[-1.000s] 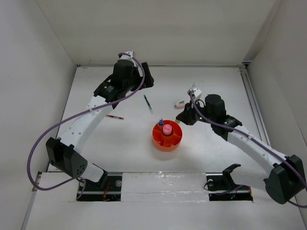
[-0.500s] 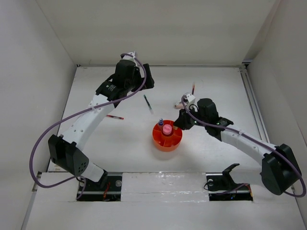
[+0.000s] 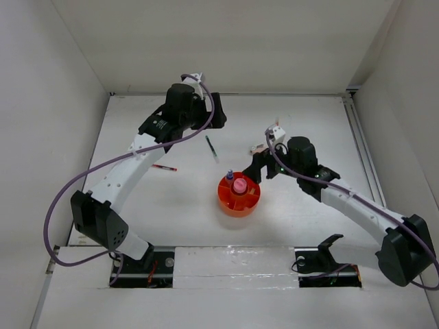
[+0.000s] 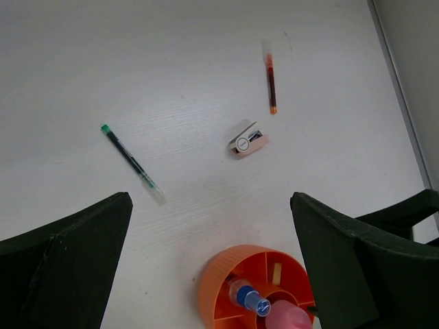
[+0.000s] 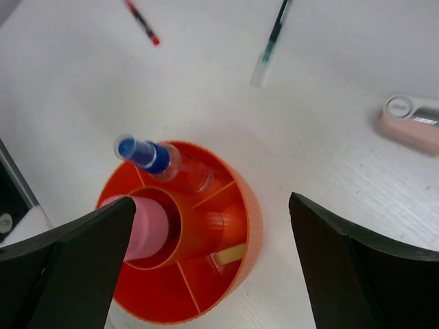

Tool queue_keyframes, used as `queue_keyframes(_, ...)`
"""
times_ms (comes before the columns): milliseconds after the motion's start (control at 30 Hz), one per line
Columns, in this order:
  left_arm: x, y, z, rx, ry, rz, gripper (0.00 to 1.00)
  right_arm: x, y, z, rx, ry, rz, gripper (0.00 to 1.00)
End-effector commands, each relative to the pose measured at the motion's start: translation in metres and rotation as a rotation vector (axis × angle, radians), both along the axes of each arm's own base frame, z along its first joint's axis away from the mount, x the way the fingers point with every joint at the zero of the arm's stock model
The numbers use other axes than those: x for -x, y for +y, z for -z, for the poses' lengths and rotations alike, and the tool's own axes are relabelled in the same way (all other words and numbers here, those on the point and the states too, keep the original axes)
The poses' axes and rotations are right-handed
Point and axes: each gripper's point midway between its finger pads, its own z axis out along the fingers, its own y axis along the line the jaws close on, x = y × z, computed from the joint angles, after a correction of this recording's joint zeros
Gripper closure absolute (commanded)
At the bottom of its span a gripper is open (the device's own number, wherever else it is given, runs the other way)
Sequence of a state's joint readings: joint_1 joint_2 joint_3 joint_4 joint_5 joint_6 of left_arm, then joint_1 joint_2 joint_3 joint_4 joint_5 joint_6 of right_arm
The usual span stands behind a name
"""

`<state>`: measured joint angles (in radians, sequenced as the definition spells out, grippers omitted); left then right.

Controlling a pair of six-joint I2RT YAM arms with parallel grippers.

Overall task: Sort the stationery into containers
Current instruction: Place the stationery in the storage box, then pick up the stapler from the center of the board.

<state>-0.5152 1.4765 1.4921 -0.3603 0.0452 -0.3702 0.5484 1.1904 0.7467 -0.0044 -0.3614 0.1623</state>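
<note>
Tube (image 3: 239,185) in tray's (image 3: 230,208) centre cup; capped bottle (image 5: 154,156) in far-left outer compartment, small block (image 5: 228,256) in far-right one, I think. On table behind tray: pen (image 3: 212,148), eraser (image 4: 247,140) right of it, second pen (image 4: 271,77) farther back. Third pen (image 3: 164,167) left of tray.

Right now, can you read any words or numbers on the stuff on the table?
No word or number here can be read.
Eraser: a small round sign and a dark strip of print, too small to read.
Bottle: a white mark on its blue cap, too blurred to read.
Green pen, red pen, orange tray: no writing shows.
</note>
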Motion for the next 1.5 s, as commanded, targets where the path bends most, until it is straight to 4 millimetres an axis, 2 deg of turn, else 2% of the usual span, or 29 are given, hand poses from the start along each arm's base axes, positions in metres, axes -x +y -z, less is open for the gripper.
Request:
queue_keyframes(0,-0.011,-0.023,-0.014,0.007,-0.065,0.118,0.0,-0.028,-0.013,-0.073,-0.074,-0.16,0.104,0.0)
queue_keyframes(33,-0.014,-0.027,-0.013,0.005,-0.066,0.134,0.0,-0.032,-0.017,-0.077,-0.063,-0.163,0.134,0.0)
queue_keyframes(100,-0.02,-0.041,-0.027,0.022,-0.102,0.2,0.0,-0.045,-0.041,-0.07,0.004,-0.127,0.249,0.0)
queue_keyframes(133,-0.025,-0.049,-0.013,-0.017,-0.087,0.258,0.0,-0.049,-0.046,-0.079,0.009,-0.128,0.292,0.0)
queue_keyframes(167,-0.021,-0.062,-0.012,-0.007,-0.081,0.35,0.0,-0.053,-0.057,-0.082,0.005,-0.112,0.362,0.0)
queue_keyframes(200,-0.027,-0.068,-0.024,-0.012,-0.115,0.38,0.0,-0.059,-0.077,-0.08,0.039,-0.101,0.485,0.0)
queue_keyframes(233,-0.031,-0.082,-0.013,-0.055,-0.121,0.446,0.0,-0.055,-0.089,-0.08,0.043,-0.046,0.572,0.0)
queue_keyframes(267,-0.032,-0.087,0.007,-0.09,-0.089,0.471,0.0,-0.06,-0.102,-0.095,0.038,-0.087,0.64,0.0)
queue_keyframes(300,-0.038,-0.092,0.0,-0.096,-0.113,0.492,0.0,-0.053,-0.112,-0.086,0.058,-0.017,0.703,0.0)
queue_keyframes(333,-0.038,-0.101,0.008,-0.104,-0.104,0.528,0.0,-0.056,-0.128,-0.089,0.066,-0.007,0.764,0.0)
queue_keyframes(367,-0.044,-0.107,0.034,-0.124,-0.052,0.552,0.0,-0.056,-0.132,-0.099,0.06,-0.012,0.776,0.0)
queue_keyframes(400,-0.046,-0.11,0.041,-0.133,-0.041,0.568,0.0,-0.053,-0.134,-0.103,0.059,-0.006,0.774,0.0)
queue_keyframes(433,-0.048,-0.115,0.04,-0.136,-0.056,0.609,0.0,-0.046,-0.135,-0.098,0.085,0.028,0.762,0.0)
queue_keyframes(467,-0.052,-0.118,0.059,-0.146,-0.021,0.612,0.0,-0.043,-0.138,-0.102,0.082,0.031,0.762,0.0)
queue_keyframes(533,-0.054,-0.124,0.068,-0.167,-0.024,0.637,0.0,-0.033,-0.139,-0.107,0.07,0.031,0.746,0.0)
queue_keyframes(567,-0.048,-0.133,0.075,-0.192,-0.025,0.655,0.0,-0.03,-0.139,-0.111,0.052,0.029,0.734,0.0)
queue_keyframes(600,-0.051,-0.139,0.089,-0.219,-0.016,0.655,0.0,-0.027,-0.141,-0.101,0.059,0.046,0.732,0.0)
queue_keyframes(667,-0.057,-0.144,0.103,-0.265,-0.013,0.635,0.0,-0.019,-0.141,-0.102,0.029,0.052,0.716,0.0)
queue_keyframes(700,-0.059,-0.146,0.124,-0.277,0.022,0.639,0.0,-0.018,-0.143,-0.101,0.023,0.057,0.716,0.0)
queue_keyframes(767,-0.059,-0.15,0.135,-0.288,0.037,0.643,0.0,-0.014,-0.143,-0.097,0.022,0.074,0.704,0.0)
queue_keyframes(800,-0.056,-0.155,0.147,-0.303,0.048,0.646,0.0,-0.01,-0.142,-0.097,0.02,0.08,0.693,0.0)
queue_keyframes(900,-0.059,-0.16,0.162,-0.335,0.041,0.641,0.0,-0.003,-0.141,-0.091,0.02,0.096,0.674,0.0)
queue_keyframes(933,-0.055,-0.165,0.175,-0.356,0.053,0.654,0.0,-0.004,-0.144,-0.087,0.026,0.104,0.685,0.0)
queue_keyframes(967,-0.053,-0.173,0.173,-0.356,0.031,0.659,0.0,0.0,-0.143,-0.088,0.022,0.107,0.676,0.0)
queue_keyframes(1067,-0.051,-0.183,0.188,-0.417,-0.003,0.651,0.0,0.005,-0.147,-0.085,0.037,0.118,0.672,0.0)
queue_keyframes(1200,-0.055,-0.183,0.206,-0.436,0.02,0.646,0.0,0.011,-0.149,-0.082,0.064,0.119,0.661,0.0)
queue_keyframes(1300,-0.051,-0.193,0.214,-0.448,0.006,0.664,0.0,0.013,-0.152,-0.09,0.069,0.102,0.664,0.0)
queue_keyframes(1433,-0.051,-0.19,0.236,-0.49,0.023,0.642,0.02,0.015,-0.156,-0.09,0.096,0.096,0.662,0.0)
queue_keyframes(1467,-0.048,-0.192,0.236,-0.497,0.019,0.642,0.02,0.018,-0.157,-0.09,0.103,0.092,0.658,0.0)
